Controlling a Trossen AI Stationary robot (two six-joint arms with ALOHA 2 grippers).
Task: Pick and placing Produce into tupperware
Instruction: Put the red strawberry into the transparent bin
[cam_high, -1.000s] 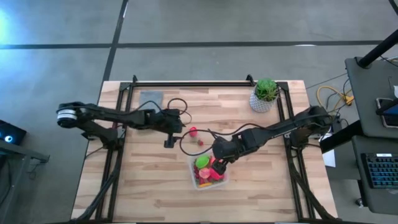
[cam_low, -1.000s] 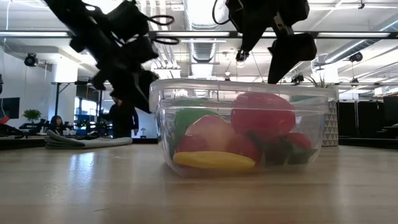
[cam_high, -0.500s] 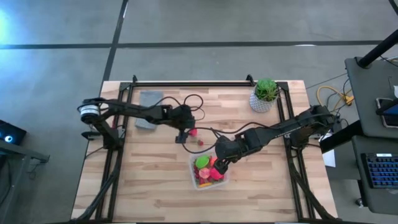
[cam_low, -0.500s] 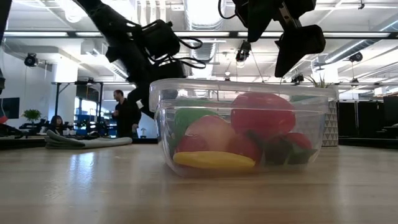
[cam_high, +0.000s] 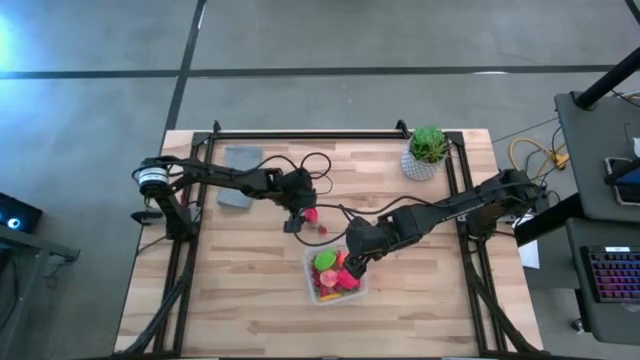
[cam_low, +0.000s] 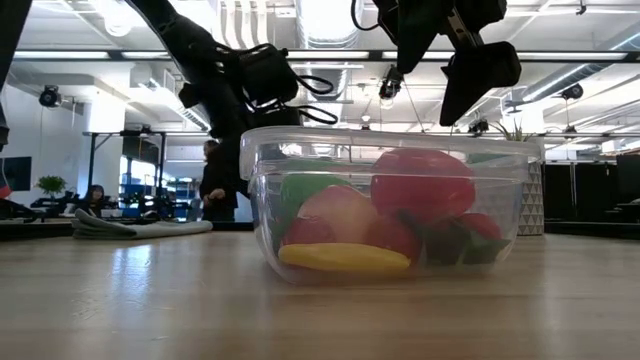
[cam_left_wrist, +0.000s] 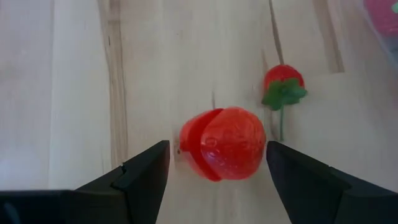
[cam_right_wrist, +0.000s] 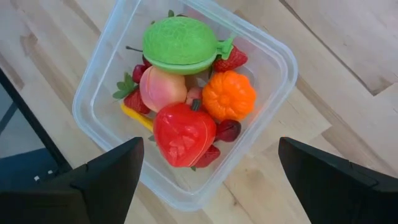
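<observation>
A big red strawberry (cam_left_wrist: 224, 152) lies on the wooden table. My left gripper (cam_left_wrist: 217, 171) is open, tilted down over it, with one finger close on either side of it. In the high view this gripper (cam_high: 298, 216) is at the table's middle. A small red strawberry with a green leaf (cam_left_wrist: 283, 81) lies just beyond. The clear tupperware (cam_high: 336, 276) holds a green piece (cam_right_wrist: 180, 43), an orange piece (cam_right_wrist: 229, 96), a pink piece (cam_right_wrist: 163, 89) and a red piece (cam_right_wrist: 185, 134). My right gripper (cam_right_wrist: 208, 186) hangs open above it, holding nothing.
A potted plant in a white pot (cam_high: 427, 152) stands at the far right. A grey cloth (cam_high: 240, 163) lies at the far left. Black cables (cam_high: 312, 165) loop over the table by the left arm. A person (cam_low: 215, 185) stands in the room beyond.
My left gripper has gone toward the table's right edge and down to the big red strawberry, tipping further downward, and its fingers now stand on either side of the fruit. The strawberries and the tupperware have stayed where they were.
</observation>
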